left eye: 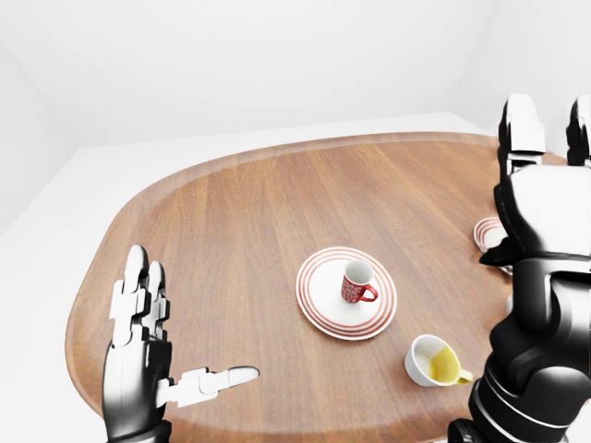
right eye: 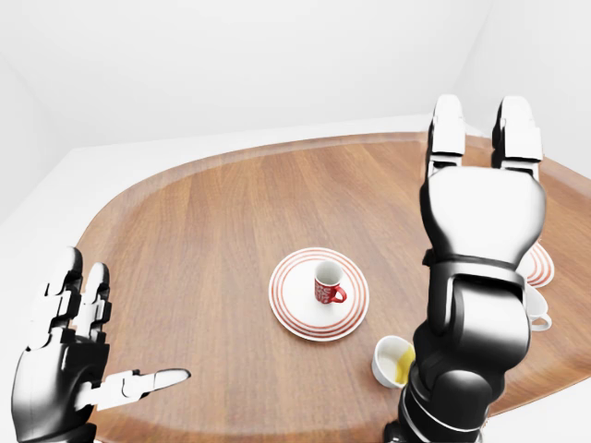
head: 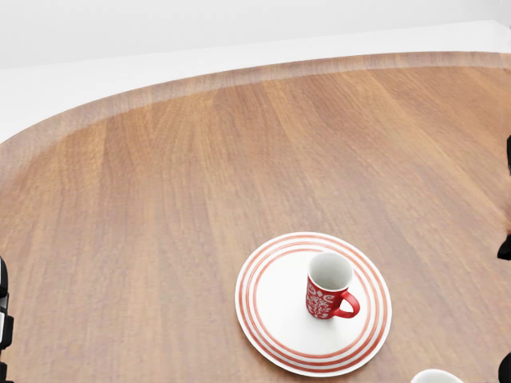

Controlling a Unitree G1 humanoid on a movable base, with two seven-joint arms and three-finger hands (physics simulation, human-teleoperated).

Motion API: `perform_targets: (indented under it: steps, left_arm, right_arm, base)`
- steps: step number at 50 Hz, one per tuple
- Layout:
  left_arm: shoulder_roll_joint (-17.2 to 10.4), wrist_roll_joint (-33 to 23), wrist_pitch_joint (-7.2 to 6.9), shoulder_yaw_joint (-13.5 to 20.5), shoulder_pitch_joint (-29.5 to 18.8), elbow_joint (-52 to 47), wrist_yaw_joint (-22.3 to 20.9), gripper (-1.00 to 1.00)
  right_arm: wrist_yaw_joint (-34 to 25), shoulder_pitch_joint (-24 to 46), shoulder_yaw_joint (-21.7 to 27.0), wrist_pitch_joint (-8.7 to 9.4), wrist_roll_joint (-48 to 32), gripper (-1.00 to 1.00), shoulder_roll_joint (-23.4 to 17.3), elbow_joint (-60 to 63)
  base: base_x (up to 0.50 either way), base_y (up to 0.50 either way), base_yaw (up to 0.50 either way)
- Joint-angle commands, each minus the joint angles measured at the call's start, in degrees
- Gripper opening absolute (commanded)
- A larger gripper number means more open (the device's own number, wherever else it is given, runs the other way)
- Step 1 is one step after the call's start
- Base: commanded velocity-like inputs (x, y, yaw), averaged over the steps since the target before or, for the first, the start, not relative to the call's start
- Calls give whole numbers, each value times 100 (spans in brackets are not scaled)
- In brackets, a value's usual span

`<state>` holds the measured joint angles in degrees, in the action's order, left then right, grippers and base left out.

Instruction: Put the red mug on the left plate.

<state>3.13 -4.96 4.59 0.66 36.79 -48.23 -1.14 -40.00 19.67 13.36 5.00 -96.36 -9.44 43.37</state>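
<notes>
Your red mug stands upright on the left plate, the white one with red rings, a little right of the plate's middle in the head view. Its handle points to the right and its mouth is open to the top (inside it looks white). Nothing touches the mug.

The plate lies on the round wooden table. Near the plate, toward the bottom right in the left-eye view, you see a yellow cup with white inside. Another red-ringed plate lies further to the right, partly hidden behind your right arm.

Your right hand is raised high, well apart from the mug, with the fingers stretched upward and spread; it holds nothing. Your left hand hovers at the bottom left of the left-eye view, over the table's edge, also with fingers extended and the thumb pointing to the right, and it holds nothing too.
</notes>
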Motion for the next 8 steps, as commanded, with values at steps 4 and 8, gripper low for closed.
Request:
perform_targets:
  steps: [4, 8]
  left_arm:
    - [29, 33, 29, 29, 24, -13, -44, 100]
    - [23, 27, 14, 19, 38, -40, -35, 100]
  right_arm:
    - [0, -976, -430, 0, -698, 100, -1546, 1663]
    - [0, -1385, -1228, 0, -1596, 100, -2339, 1663]
  base:
    - [0, 0, 0]
    - [0, 0, 0]
